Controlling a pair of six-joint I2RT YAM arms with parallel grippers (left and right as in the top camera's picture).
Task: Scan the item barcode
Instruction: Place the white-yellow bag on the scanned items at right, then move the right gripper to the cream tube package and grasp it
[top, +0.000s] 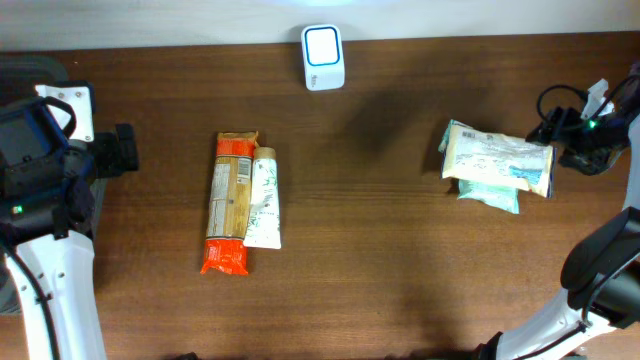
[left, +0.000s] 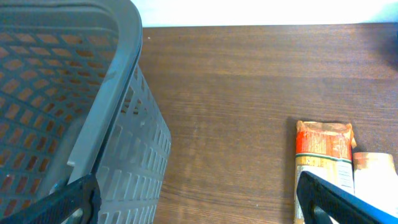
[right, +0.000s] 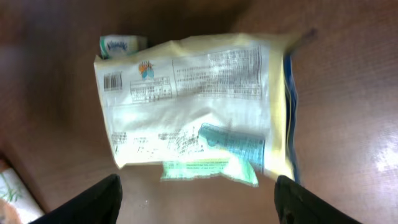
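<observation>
A pale yellow packet (top: 498, 157) lies on a green packet (top: 492, 192) at the table's right side. In the right wrist view the pale yellow packet (right: 193, 102) shows its printed back, with a barcode (right: 112, 81) near one corner. My right gripper (right: 196, 205) is open just short of it, with nothing between its fingers. From overhead the right gripper (top: 565, 135) sits at the packet's right end. The white scanner (top: 323, 57) stands at the table's back edge. My left gripper (left: 196, 208) is open and empty at the far left.
An orange package (top: 228, 201) and a white tube (top: 264, 199) lie side by side left of centre. The left wrist view has the orange package (left: 323, 155) ahead of the gripper. A grey mesh basket (left: 118, 124) stands at the left edge.
</observation>
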